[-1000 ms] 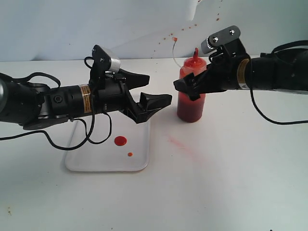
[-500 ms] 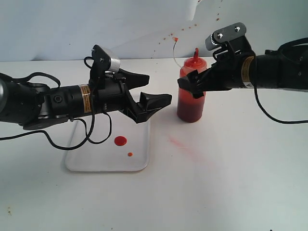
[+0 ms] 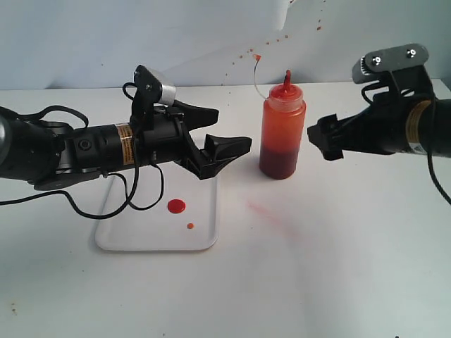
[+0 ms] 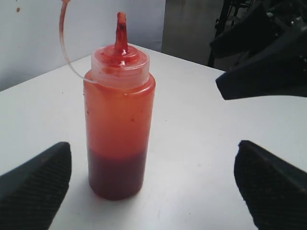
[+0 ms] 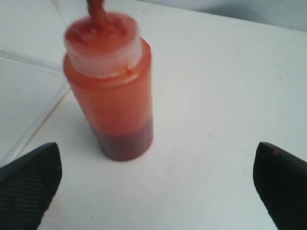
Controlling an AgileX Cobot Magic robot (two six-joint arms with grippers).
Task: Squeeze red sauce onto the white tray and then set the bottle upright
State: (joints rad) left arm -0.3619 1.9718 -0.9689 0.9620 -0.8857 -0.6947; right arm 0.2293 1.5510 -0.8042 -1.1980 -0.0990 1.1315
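The bottle [image 3: 282,134] stands upright on the table by itself, translucent orange-red with a pointed red nozzle and a thin tether arching off its back; it also shows as the bottle [image 4: 120,120] and the bottle [image 5: 111,93]. Two round blobs of red sauce [image 3: 176,206] lie on the white tray [image 3: 127,236] at the front left. My left gripper [image 3: 218,137] hovers open above the tray's far end, left of the bottle. A short way right of the bottle, my right gripper [image 3: 322,137] is open and holds nothing.
A faint pinkish smear [image 3: 271,213] marks the table in front of the bottle. Small red splatter dots [image 3: 243,53] speckle the pale back wall. The left arm's black cable [image 3: 137,201] droops over the tray.
My right gripper has drawn back from the bottle to the right. The bottle stays standing. The left arm has not moved.
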